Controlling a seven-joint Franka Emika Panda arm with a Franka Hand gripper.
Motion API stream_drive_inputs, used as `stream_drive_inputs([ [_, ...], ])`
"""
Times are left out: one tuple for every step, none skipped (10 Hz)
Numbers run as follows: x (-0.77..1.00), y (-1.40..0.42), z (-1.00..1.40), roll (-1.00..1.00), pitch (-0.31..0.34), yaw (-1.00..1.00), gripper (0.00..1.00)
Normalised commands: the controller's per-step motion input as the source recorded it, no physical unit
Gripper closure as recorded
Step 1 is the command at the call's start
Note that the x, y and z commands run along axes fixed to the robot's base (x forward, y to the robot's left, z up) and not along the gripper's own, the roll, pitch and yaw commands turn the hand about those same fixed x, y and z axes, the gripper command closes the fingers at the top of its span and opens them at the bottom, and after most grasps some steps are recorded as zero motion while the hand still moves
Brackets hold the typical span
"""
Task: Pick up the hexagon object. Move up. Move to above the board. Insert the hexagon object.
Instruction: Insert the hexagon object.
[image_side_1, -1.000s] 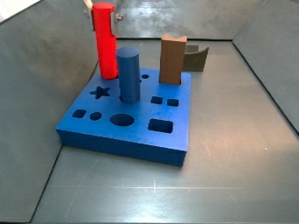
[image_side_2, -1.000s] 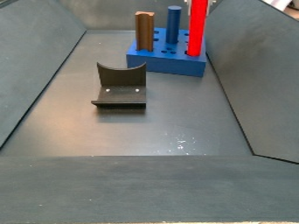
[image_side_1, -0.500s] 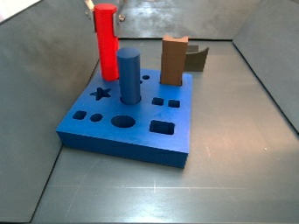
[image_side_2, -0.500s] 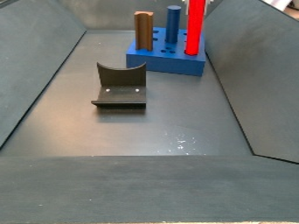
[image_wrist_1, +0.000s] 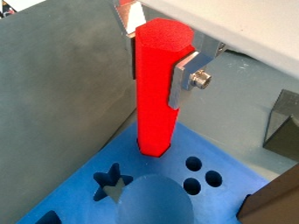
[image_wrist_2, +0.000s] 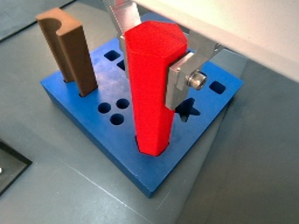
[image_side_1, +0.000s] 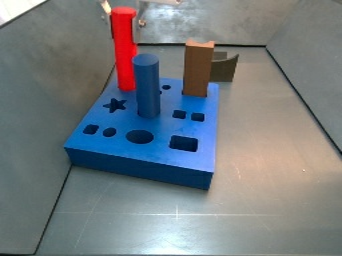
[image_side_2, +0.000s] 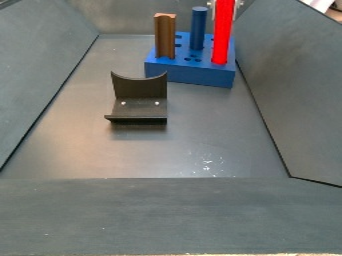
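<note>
My gripper (image_wrist_1: 156, 54) is shut on the upper part of the hexagon object (image_wrist_1: 158, 96), a tall bright red peg held upright. One silver finger (image_wrist_1: 184, 80) presses its side. The peg's lower end meets the top of the blue board (image_wrist_1: 82, 179) near a corner, beside the star hole (image_wrist_1: 112, 182). Both wrist views show this: gripper (image_wrist_2: 149, 54), peg (image_wrist_2: 152, 96), board (image_wrist_2: 100, 131). In both side views the peg (image_side_1: 123, 45) (image_side_2: 226, 28) stands at the board's (image_side_1: 147, 150) (image_side_2: 201, 72) corner. The gripper body is almost all above both side views.
A blue cylinder (image_side_1: 147, 85) and a brown block (image_side_1: 199, 68) stand upright in the board, close to the peg. The dark fixture (image_side_2: 136, 98) sits on the floor beside the board. Grey walls enclose the floor on both sides.
The red peg has sunk very slightly toward the board. Nothing else has moved.
</note>
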Motion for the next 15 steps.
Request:
stream_drive_inputs([
  [0.36, 0.00, -1.00, 0.03, 0.000, 0.10, 1.00],
  [0.35, 0.00, -1.00, 0.01, 0.000, 0.10, 1.00],
  [0.32, -0.01, -1.00, 0.00, 0.000, 0.10, 1.00],
  [0.30, -0.03, -1.00, 0.00, 0.000, 0.10, 1.00],
  [0.17, -0.06, -1.00, 0.00, 0.000, 0.10, 1.00],
  [0.13, -0.07, -1.00, 0.00, 0.000, 0.10, 1.00],
  [0.11, -0.07, -1.00, 0.01, 0.000, 0.09, 1.00],
  [0.08, -0.09, -1.00, 0.03, -0.003, 0.05, 1.00],
  [0.05, -0.09, -1.00, 0.07, -0.010, 0.02, 1.00],
  [-0.04, -0.29, -0.98, 0.23, -0.037, 0.00, 1.00],
  [-0.10, -0.29, -0.66, 0.39, -0.039, 0.00, 1.00],
  [-0.12, -0.30, -0.59, 0.41, -0.053, 0.00, 1.00],
  [-0.10, -0.35, -0.70, 0.31, -0.134, 0.04, 1.00],
  [-0.34, -0.24, -0.64, 0.28, -0.211, 0.17, 1.00],
  [-0.05, 0.00, -0.35, -0.18, -0.143, 0.07, 1.00],
])
